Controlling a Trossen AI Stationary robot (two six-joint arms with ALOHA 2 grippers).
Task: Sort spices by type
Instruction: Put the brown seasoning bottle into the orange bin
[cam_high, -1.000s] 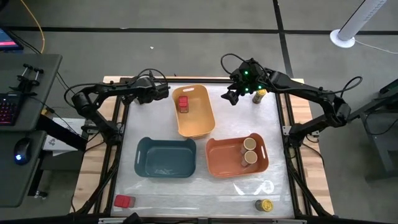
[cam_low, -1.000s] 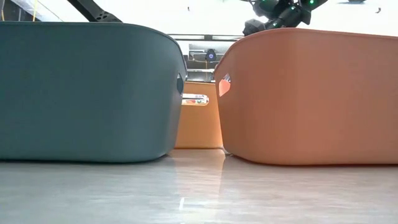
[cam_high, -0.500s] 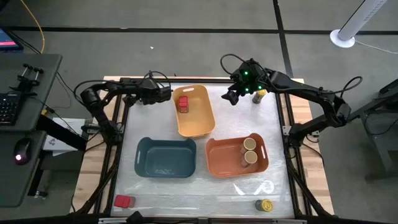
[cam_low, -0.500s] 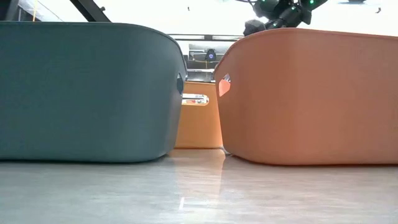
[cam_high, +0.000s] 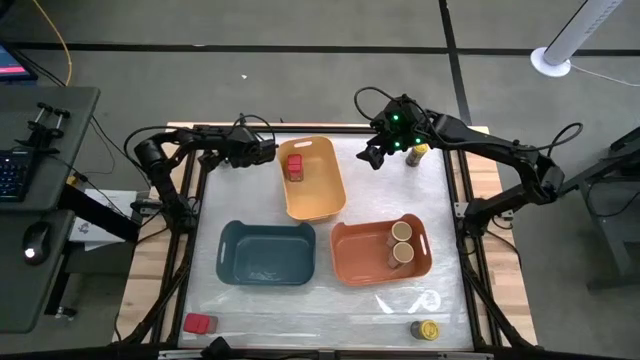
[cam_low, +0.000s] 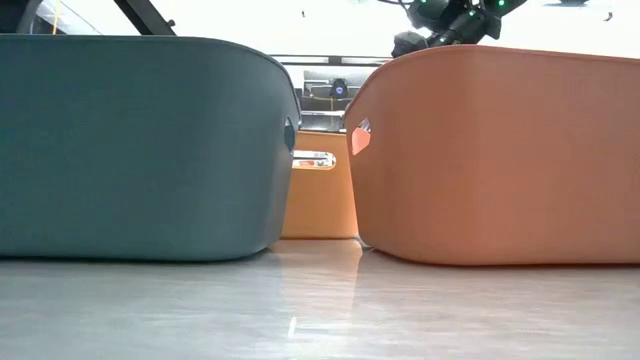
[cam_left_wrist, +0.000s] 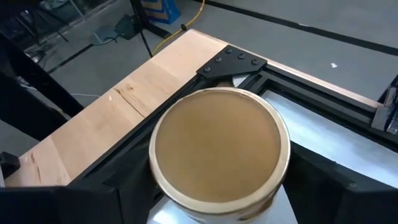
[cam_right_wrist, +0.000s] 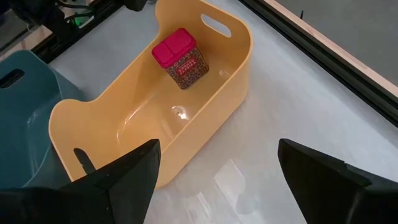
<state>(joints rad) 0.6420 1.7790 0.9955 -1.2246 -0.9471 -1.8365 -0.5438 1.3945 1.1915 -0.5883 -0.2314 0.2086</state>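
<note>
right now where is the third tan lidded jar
The third tan-lidded jar sits between the left tool's fingers at the table's far left corner, just left of the yellow bin. The other two stand in the orange bin.

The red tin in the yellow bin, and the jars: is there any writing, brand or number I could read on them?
No legible text anywhere.
Red tin in the yellow bin: patterned sides, no words I can read.
Tan-lidded jar in the left gripper: plain lid.
Yellow-lidded jar: too small to read.
</note>
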